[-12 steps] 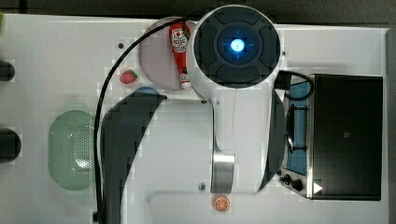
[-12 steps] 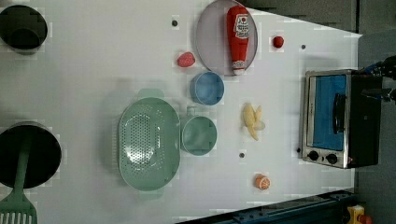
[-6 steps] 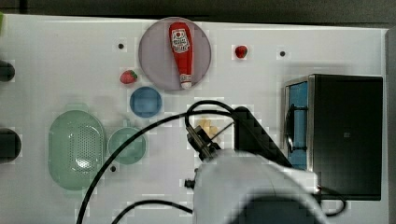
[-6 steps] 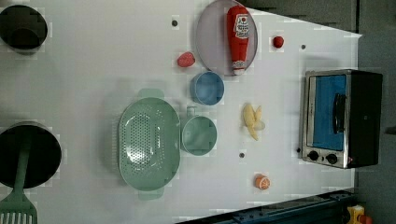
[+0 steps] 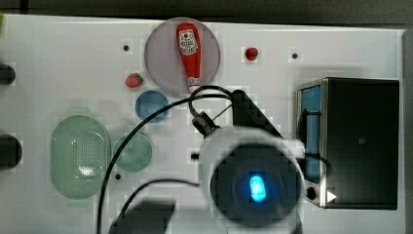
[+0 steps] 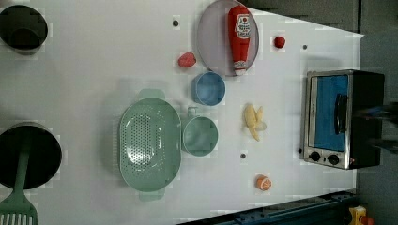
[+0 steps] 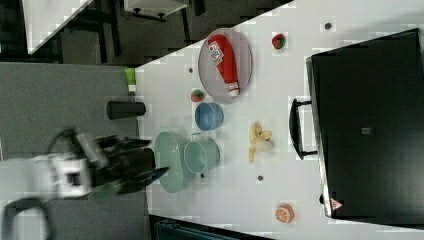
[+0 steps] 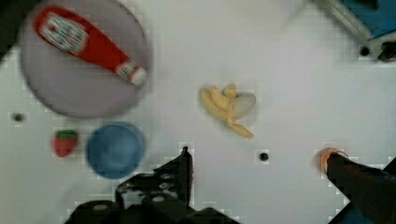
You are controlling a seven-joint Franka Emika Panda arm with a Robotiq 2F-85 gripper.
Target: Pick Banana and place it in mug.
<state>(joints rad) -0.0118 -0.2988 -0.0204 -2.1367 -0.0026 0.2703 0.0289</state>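
The pale yellow banana (image 6: 253, 121) lies on the white table between the mug and the toaster oven, also seen as the banana (image 7: 257, 140) and the banana (image 8: 226, 109). The teal-green mug (image 6: 200, 136) stands upright beside the green basket, with nothing visible inside it; the same mug (image 5: 132, 152) and mug (image 7: 200, 156) appear in the other views. My gripper (image 8: 257, 156) hangs above the table, open, with nothing between its widely spread fingers (image 8: 182, 170). The banana lies far below the fingertips. In the top view my arm (image 5: 253, 180) covers the banana.
A blue cup (image 6: 208, 88) stands near the mug. A ketchup bottle (image 6: 239, 30) lies on a grey plate (image 6: 211, 33). A green perforated basket (image 6: 149, 143), a strawberry (image 6: 187, 59), an orange slice (image 6: 263, 183) and a toaster oven (image 6: 338, 119) surround the banana.
In the top view my arm has swung from the picture's upper middle down to its lower middle, over the banana's spot. The objects on the table have not moved.
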